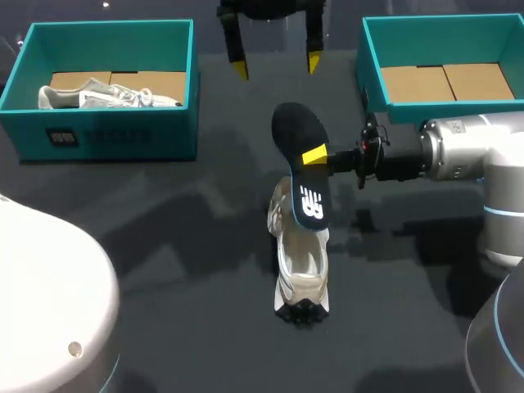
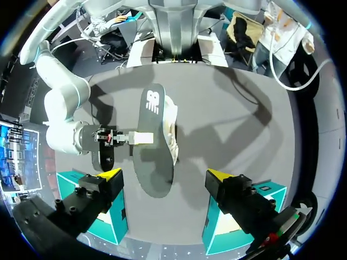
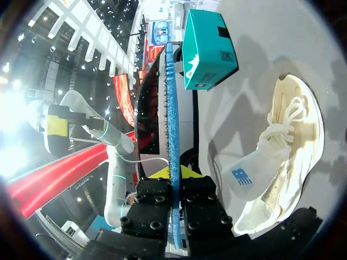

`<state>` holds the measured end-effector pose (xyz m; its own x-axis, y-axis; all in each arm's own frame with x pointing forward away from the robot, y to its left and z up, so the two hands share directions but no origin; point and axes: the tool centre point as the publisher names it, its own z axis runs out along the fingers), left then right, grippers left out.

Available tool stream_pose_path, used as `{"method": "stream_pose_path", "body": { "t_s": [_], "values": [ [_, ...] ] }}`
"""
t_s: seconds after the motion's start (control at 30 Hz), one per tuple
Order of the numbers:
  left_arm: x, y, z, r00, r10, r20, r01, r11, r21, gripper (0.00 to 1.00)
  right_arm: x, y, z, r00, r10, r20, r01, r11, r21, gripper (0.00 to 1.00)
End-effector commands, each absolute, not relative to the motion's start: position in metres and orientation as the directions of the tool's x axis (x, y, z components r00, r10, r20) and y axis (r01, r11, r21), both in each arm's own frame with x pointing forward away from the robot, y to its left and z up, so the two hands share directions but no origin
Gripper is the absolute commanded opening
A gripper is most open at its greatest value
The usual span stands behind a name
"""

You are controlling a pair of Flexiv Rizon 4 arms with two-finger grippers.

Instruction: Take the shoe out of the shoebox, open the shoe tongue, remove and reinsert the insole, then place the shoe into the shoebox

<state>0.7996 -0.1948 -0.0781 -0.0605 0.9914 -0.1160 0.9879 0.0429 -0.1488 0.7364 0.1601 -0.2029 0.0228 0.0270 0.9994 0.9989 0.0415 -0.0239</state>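
Note:
A pale sneaker [image 1: 301,270] stands on the dark table, toe toward the back, its tongue pulled up. Above its toe my right gripper [image 1: 314,154] is shut on a black insole [image 1: 303,164] with a white logo, held flat over the shoe. In the right wrist view the insole [image 3: 172,135] shows edge-on with a blue underside between the fingers, and the sneaker [image 3: 282,157] lies beside it. My left gripper [image 1: 276,64] hangs open at the far side of the table, empty. From the left wrist view the insole [image 2: 153,146] and sneaker [image 2: 171,127] lie ahead of its gripper [image 2: 165,176].
At the back left stands a teal shoebox [image 1: 106,131] holding a second pale shoe [image 1: 98,94]. A second teal box [image 1: 372,74] at the back right holds only cardboard. My right arm [image 1: 458,151] stretches in from the right.

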Motion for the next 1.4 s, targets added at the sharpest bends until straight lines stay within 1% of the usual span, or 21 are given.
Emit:
{"method": "stream_pose_path", "body": {
  "t_s": [0.03,0.13,0.17,0.2,0.6,0.63,0.67,0.8,0.9,1.0,1.03,1.07,1.4],
  "values": [
    [0.789,-0.170,-0.089,-0.120,0.770,-0.627,0.993,0.091,-0.078,1.00,0.735,0.160,-0.203,0.023,0.030,0.999,0.999,0.039,-0.024,0.00],
    [0.786,-0.165,-0.094,-0.112,0.681,-0.723,0.990,0.136,-0.025,1.00,0.735,0.160,-0.203,0.023,0.030,0.999,0.999,0.039,-0.024,0.00],
    [0.784,-0.164,-0.095,-0.094,0.668,-0.738,0.987,0.162,0.021,1.00,0.735,0.160,-0.203,0.023,0.030,0.999,0.999,0.039,-0.024,0.00],
    [0.781,-0.164,-0.095,-0.101,0.658,-0.746,0.983,0.184,0.029,1.00,0.735,0.160,-0.203,0.023,0.030,0.999,0.999,0.039,-0.024,0.00],
    [0.781,-0.164,-0.095,-0.101,0.658,-0.746,0.983,0.184,0.029,1.00,0.735,0.160,-0.203,0.023,0.030,0.999,0.999,0.039,-0.024,0.00],
    [0.781,-0.163,-0.097,-0.119,0.638,-0.760,0.983,0.185,0.002,1.00,0.735,0.160,-0.203,0.023,0.030,0.999,0.999,0.039,-0.024,0.00],
    [0.779,-0.161,-0.099,-0.094,0.620,-0.779,0.987,0.162,0.010,1.00,0.735,0.160,-0.203,0.023,0.030,0.999,0.999,0.039,-0.024,0.00],
    [0.778,-0.149,-0.110,-0.087,0.519,-0.851,0.987,0.163,-0.001,1.00,0.735,0.160,-0.203,0.023,0.030,0.999,0.999,0.039,-0.024,0.00],
    [0.776,-0.141,-0.118,-0.066,0.431,-0.900,0.991,0.132,-0.009,1.00,0.735,0.160,-0.203,0.023,0.030,0.999,0.999,0.039,-0.024,0.00],
    [0.775,-0.134,-0.125,-0.073,0.324,-0.943,0.993,0.111,-0.038,1.00,0.735,0.160,-0.203,0.023,0.030,0.999,0.999,0.039,-0.024,0.00],
    [0.774,-0.132,-0.127,-0.061,0.286,-0.956,0.994,0.109,-0.031,1.00,0.735,0.160,-0.203,0.023,0.030,0.999,0.999,0.039,-0.024,0.00],
    [0.771,-0.126,-0.128,-0.035,0.206,-0.978,0.996,0.085,-0.017,1.00,0.735,0.160,-0.203,0.023,0.030,0.999,0.999,0.039,-0.024,0.00],
    [0.771,-0.126,-0.128,-0.035,0.206,-0.978,0.996,0.085,-0.017,1.00,0.735,0.160,-0.203,0.023,0.030,0.999,0.999,0.039,-0.024,0.00]
  ]
}}
